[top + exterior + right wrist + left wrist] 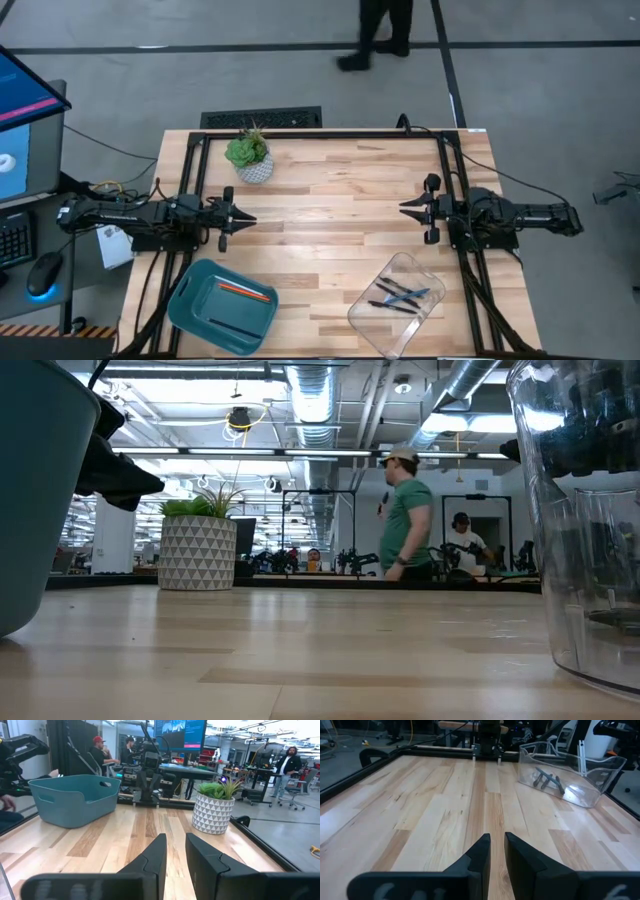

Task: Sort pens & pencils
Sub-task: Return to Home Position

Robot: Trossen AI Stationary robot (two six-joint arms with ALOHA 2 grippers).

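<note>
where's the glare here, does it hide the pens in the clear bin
Left wrist view: a bright glint in the clear bin beside the pens, not over them. High view: even light, pens plain through the bin. Low view: backlit by ceiling lights, bin wall dark, pens not discernible.

Left gripper and right gripper face each other, jaws nearly closed.
</note>
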